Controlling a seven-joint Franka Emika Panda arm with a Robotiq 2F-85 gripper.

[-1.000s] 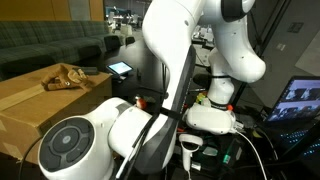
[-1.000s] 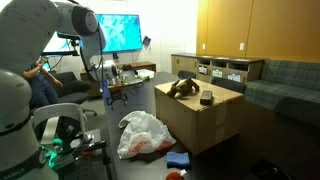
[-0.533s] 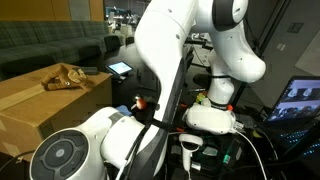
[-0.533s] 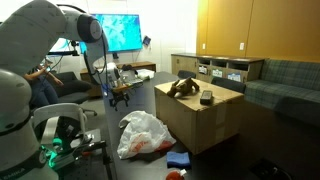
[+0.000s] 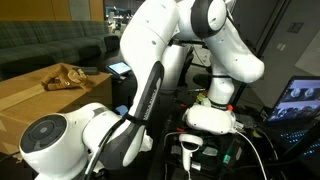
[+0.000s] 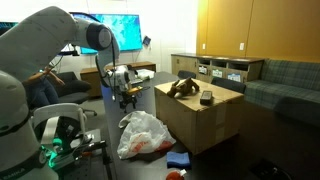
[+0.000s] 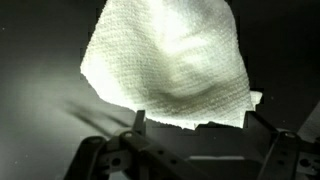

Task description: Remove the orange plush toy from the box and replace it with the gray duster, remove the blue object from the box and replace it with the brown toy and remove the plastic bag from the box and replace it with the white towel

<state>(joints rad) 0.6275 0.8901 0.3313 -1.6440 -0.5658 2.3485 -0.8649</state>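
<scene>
In the wrist view, the white towel point(image 7: 170, 62) lies crumpled on a dark surface. My gripper point(image 7: 198, 125) hangs open just above it, one finger on each side of the towel's near edge, with nothing between them. In an exterior view the gripper point(image 6: 126, 97) hovers over a dark table left of the box point(image 6: 205, 122). The brown toy point(image 6: 182, 87) and the gray duster point(image 6: 207, 97) rest on the box's top. The plastic bag point(image 6: 145, 135) and the blue object point(image 6: 181, 160) lie on the dark table beside it. An orange-red object is partly in view.
My own arm fills the foreground point(image 5: 150, 90) and blocks much of that view; the box point(image 5: 35, 110) with the brown toy point(image 5: 62, 77) shows to its left. A lit tablet point(image 5: 120, 68) and monitors point(image 6: 120, 30) stand behind. Couches line the walls.
The arm has swung over and lowered toward the dark table, so the gripper now sits closer to the box. The jaws have stayed open.
</scene>
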